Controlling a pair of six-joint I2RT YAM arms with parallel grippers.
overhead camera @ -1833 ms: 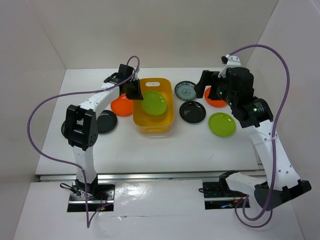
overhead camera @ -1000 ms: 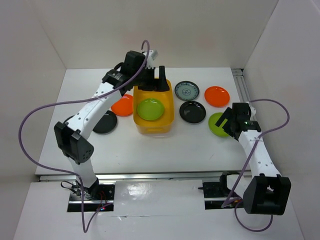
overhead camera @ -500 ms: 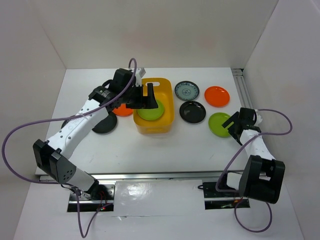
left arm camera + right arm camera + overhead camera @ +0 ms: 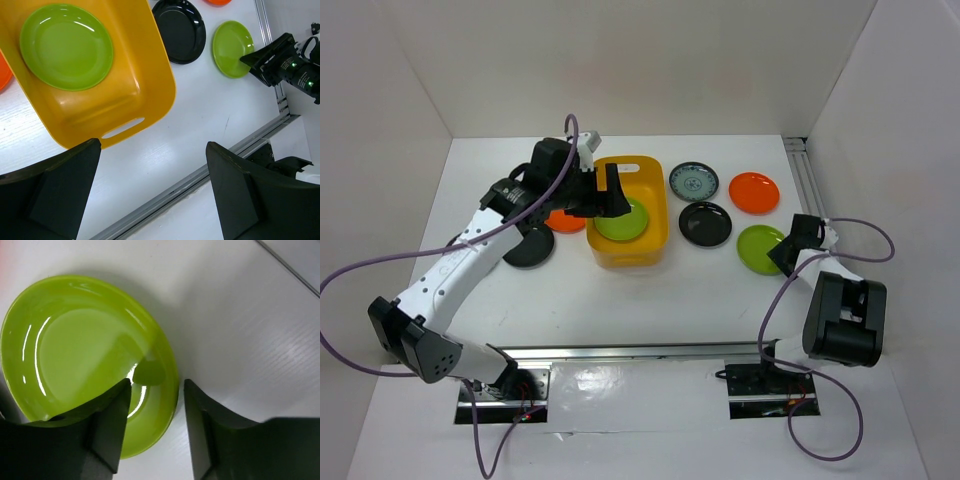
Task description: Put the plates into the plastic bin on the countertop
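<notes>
The yellow-orange plastic bin (image 4: 658,228) stands mid-countertop with one lime green plate (image 4: 620,222) lying flat in it. My left gripper (image 4: 610,195) hovers over the bin's left rim, open wide and empty; its wrist view looks down on the bin (image 4: 160,75) and that plate (image 4: 66,46). A second lime green plate (image 4: 758,248) lies on the table to the right. My right gripper (image 4: 786,250) is low at its right edge. In the right wrist view the jaws (image 4: 156,382) straddle the plate's (image 4: 80,350) rim, one finger over the plate, one outside, with a gap still showing.
Right of the bin lie a patterned plate (image 4: 693,181), an orange plate (image 4: 754,192) and a black plate (image 4: 705,224). Left of it an orange plate (image 4: 560,220) and a black plate (image 4: 530,246) lie partly under my left arm. A metal rail (image 4: 640,352) runs along the front edge.
My right arm has folded down low to the right-hand green plate and its jaws have narrowed around the rim. My left arm has risen over the bin, jaws now wide.
</notes>
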